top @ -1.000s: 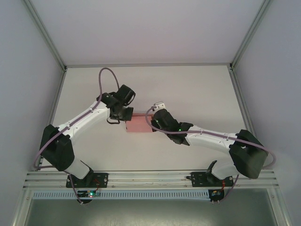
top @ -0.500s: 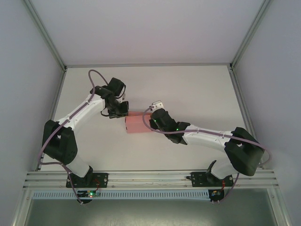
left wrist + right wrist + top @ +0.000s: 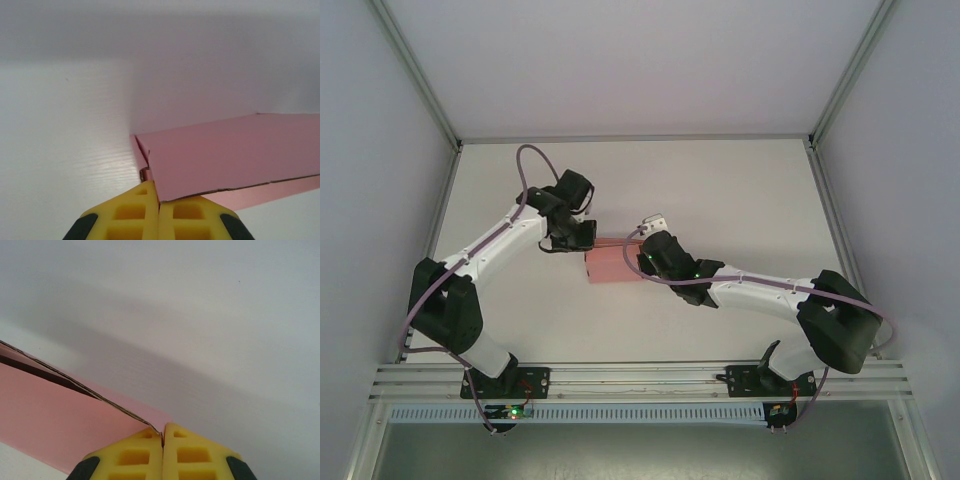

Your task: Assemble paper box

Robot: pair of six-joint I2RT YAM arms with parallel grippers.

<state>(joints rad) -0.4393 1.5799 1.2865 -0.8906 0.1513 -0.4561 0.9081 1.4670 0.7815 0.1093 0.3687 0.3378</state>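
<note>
Paper box (image 3: 613,265) (pink card, low and flat) at the middle of the white table (image 3: 750,200), between the two arms. Left gripper (image 3: 588,247) meets the box's left end; in the wrist view its yellow fingers (image 3: 135,217) are pressed together on a corner of the upper card panel. Right gripper (image 3: 642,262) meets the right end, its jaws likewise clamped on a thin card edge.
</note>
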